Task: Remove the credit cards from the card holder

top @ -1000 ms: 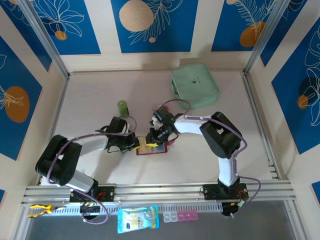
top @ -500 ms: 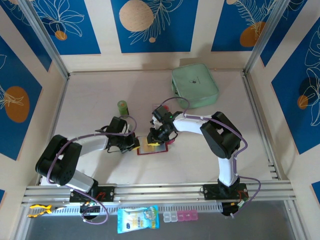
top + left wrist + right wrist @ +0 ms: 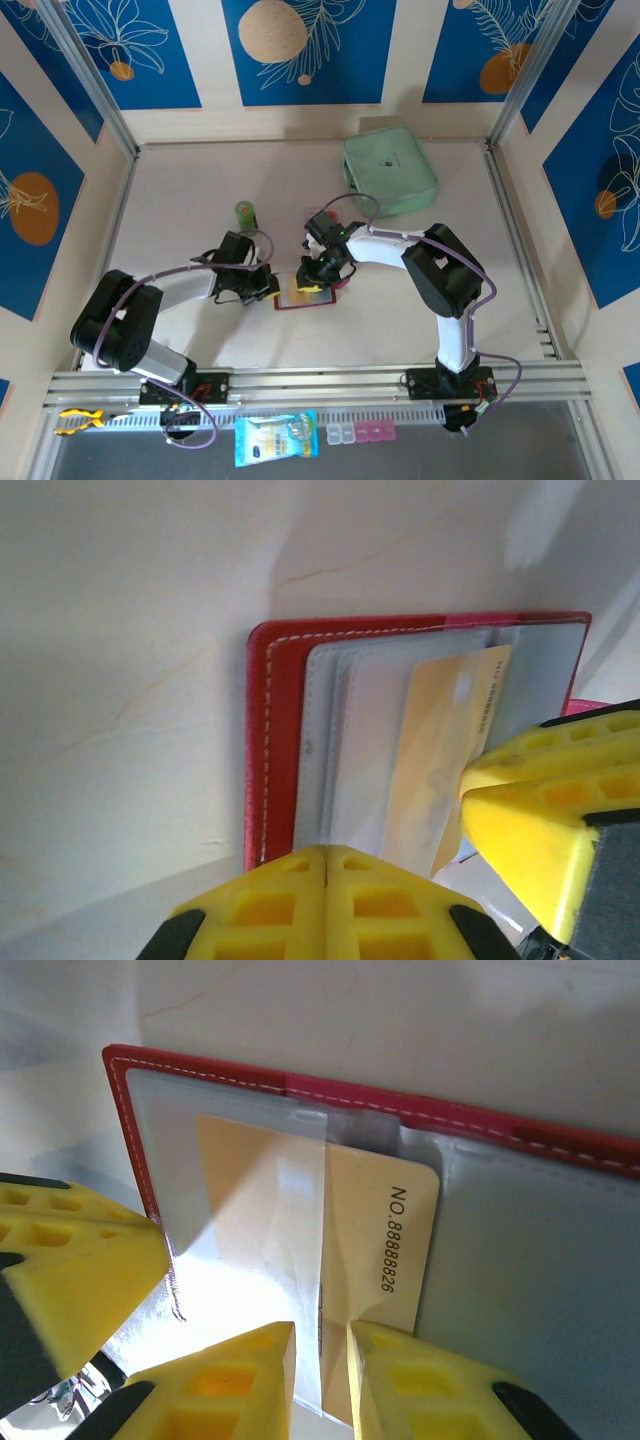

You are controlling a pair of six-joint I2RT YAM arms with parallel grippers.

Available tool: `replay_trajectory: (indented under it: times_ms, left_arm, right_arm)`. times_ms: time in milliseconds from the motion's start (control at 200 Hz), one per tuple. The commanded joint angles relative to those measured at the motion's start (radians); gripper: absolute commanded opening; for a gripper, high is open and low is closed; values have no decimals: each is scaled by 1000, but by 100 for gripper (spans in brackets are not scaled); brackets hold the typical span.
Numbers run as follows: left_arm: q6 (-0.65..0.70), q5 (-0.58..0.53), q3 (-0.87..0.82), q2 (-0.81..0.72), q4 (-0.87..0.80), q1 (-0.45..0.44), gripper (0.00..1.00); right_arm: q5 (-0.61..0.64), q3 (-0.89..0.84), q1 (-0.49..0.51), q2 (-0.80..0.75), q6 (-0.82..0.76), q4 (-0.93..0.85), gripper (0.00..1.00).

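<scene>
The dark red card holder (image 3: pixel 300 304) (image 3: pixel 200 1072) (image 3: pixel 270 730) lies open on the table between both arms, its clear sleeves up. A tan credit card (image 3: pixel 375 1230) (image 3: pixel 440 740) printed with a number sticks partway out of a sleeve. My right gripper (image 3: pixel 322 1345) (image 3: pixel 318 280) has its tips down on that card and the sleeve edge, the jaws a narrow gap apart. My left gripper (image 3: pixel 326 865) (image 3: pixel 270 290) is shut on the holder's left edge. Its fingers (image 3: pixel 70 1260) hold the red rim.
A big mint-green zip pouch (image 3: pixel 389 170) lies at the back right. A small green cylinder (image 3: pixel 245 213) stands behind the left arm. A small pale item (image 3: pixel 311 213) lies behind the right wrist. Walls ring the table.
The right wrist has shifted very slightly over the holder. The left arm and the holder have stayed where they were.
</scene>
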Motion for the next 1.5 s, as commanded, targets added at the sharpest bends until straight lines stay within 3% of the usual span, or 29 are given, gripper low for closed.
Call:
replay_trajectory:
  times_ms: [0,540,1496]
  left_arm:
    - [20,15,38,-23,-31,10,0]
    - [-11,16,89,69,12,-77,0]
    - [31,-40,82,108,-51,-79,0]
  right_arm:
    - [17,8,5,-34,-9,-44,23]
    - [17,-34,-10,-99,14,-8,23]
    - [-44,-89,-52,-51,34,48,25]
